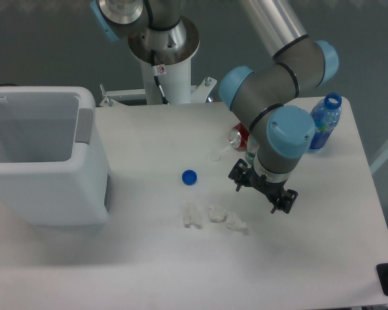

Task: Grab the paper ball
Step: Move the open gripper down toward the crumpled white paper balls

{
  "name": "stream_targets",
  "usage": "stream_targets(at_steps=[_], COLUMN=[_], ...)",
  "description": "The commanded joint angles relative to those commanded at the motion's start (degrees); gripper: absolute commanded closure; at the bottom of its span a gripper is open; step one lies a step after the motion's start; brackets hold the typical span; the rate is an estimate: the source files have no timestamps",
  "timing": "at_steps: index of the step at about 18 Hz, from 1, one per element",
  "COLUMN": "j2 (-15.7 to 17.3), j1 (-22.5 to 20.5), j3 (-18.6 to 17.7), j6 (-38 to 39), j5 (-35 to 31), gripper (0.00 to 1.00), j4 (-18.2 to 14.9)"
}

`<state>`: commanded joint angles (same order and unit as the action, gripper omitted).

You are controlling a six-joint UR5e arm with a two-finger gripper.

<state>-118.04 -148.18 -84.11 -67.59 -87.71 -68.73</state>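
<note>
The paper ball [237,224] is a small, lumpy, slightly elongated white wad on the white table [149,135], the rightmost of three white wads near the front. My gripper [256,196] hangs just above and to the right of it, pointing down, jaws apart and empty. It does not touch the ball. A rounder compact white wad [216,213] lies close to the ball's left. A larger two-lobed white wad [193,215] lies further left.
A blue bottle cap [189,176] lies left of the gripper. A red can [238,137] stands behind the arm's wrist. A blue plastic bottle [324,123] stands at the back right. A large white bin [42,155] fills the left side. The robot base [165,58] is at the back.
</note>
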Motion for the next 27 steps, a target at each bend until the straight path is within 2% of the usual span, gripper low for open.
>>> stream_targets(at_steps=[5, 8, 9, 11, 14, 17, 21, 22, 27], j2=[0.00, -0.96, -0.88, -1.14, -3.51, -5.36, -7.47, -7.56, -8.00], j1=[-0.09, 0.35, 0.53, 0.88, 1.23, 1.14, 0.71, 0.53, 0.35], j3=[-0.17, -1.14, -1.40, -2.02, -2.64, -2.73, -2.29, -2.11, -2.11], j6=[1.84, 5.61, 6.06, 6.94, 9.31, 9.58, 9.06, 9.05, 9.05], j5=[-0.18, -4.55, -5.18, -5.10, -5.10, -4.75, -1.24, -0.54, 0.00], gripper=[0.00, 0.00, 0.00, 0.00, 0.00, 0.00, 0.00, 0.05, 0.17], j4=[0.00, 2.10, 3.24, 3.51, 3.95, 8.16, 10.46, 10.46, 10.55])
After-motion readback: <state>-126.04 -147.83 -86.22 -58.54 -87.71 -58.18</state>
